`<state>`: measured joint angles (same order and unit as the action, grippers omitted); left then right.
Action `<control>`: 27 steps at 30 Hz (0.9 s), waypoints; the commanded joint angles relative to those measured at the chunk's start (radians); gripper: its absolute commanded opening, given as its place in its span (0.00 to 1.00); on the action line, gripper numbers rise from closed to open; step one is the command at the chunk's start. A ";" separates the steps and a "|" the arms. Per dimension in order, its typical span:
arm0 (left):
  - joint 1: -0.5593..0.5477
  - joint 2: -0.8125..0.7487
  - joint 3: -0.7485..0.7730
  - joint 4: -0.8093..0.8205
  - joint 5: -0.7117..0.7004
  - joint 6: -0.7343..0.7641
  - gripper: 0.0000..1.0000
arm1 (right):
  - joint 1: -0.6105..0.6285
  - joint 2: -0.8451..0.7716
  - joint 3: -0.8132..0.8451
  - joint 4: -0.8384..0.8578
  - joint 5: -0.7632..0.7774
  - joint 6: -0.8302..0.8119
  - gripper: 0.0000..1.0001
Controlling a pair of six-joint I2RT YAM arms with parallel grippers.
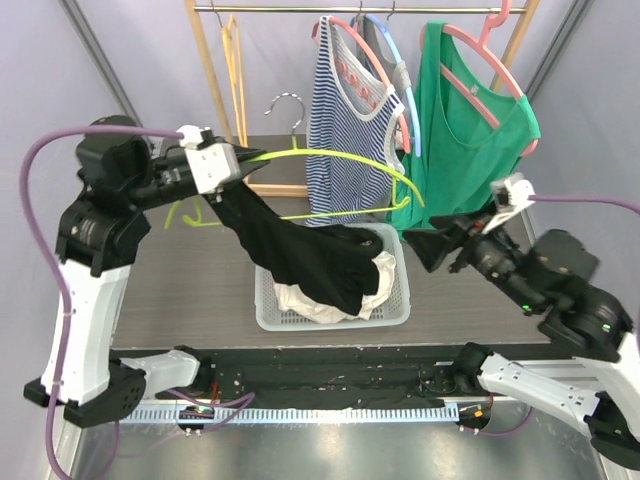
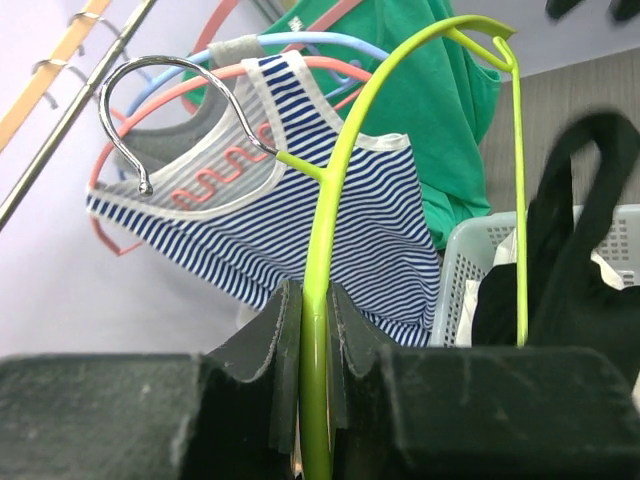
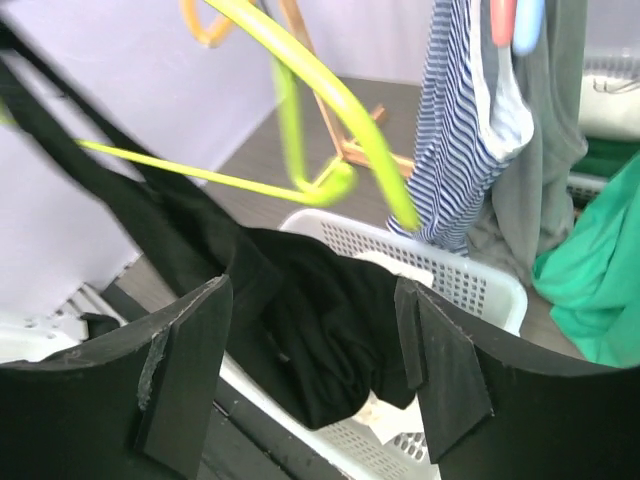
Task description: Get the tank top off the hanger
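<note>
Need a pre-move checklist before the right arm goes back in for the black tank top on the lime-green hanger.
1. Left gripper grip on the lime-green plastic hanger: ok, shut on its shoulder arm.
2. Right gripper free: ok, open and holding nothing.
3. Black tank top off the hanger: not ok, its upper end hangs from the hanger beside the left gripper.
4. Loose fabric contained: ok, the lower part lies in the white plastic mesh basket.
5. Hanger clear of the blue-and-white striped tank top: cannot tell, they overlap in the top view.
</note>
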<state>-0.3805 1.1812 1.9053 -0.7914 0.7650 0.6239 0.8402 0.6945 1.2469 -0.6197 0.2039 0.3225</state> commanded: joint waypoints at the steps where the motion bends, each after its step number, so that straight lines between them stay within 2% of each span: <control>1: -0.090 0.049 0.040 0.090 0.013 0.101 0.02 | -0.007 -0.012 0.140 -0.092 -0.093 -0.092 0.75; 5: -0.165 0.103 0.070 0.101 -0.056 0.154 0.02 | -0.007 0.003 0.221 -0.132 -0.274 -0.141 0.77; 11: -0.199 0.110 0.057 0.098 -0.044 0.169 0.00 | -0.006 0.048 0.342 -0.130 -0.239 -0.250 0.77; 20: -0.199 0.077 0.055 -0.002 0.164 0.257 0.00 | -0.006 0.175 0.434 -0.143 -0.288 -0.385 0.78; 27: -0.199 0.064 0.064 -0.129 0.240 0.430 0.00 | -0.006 0.237 0.493 -0.189 -0.342 -0.411 0.78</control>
<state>-0.5758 1.2739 1.9282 -0.8680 0.9073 0.9295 0.8356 0.9134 1.6897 -0.7914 -0.0898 -0.0490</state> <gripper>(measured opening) 0.154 0.778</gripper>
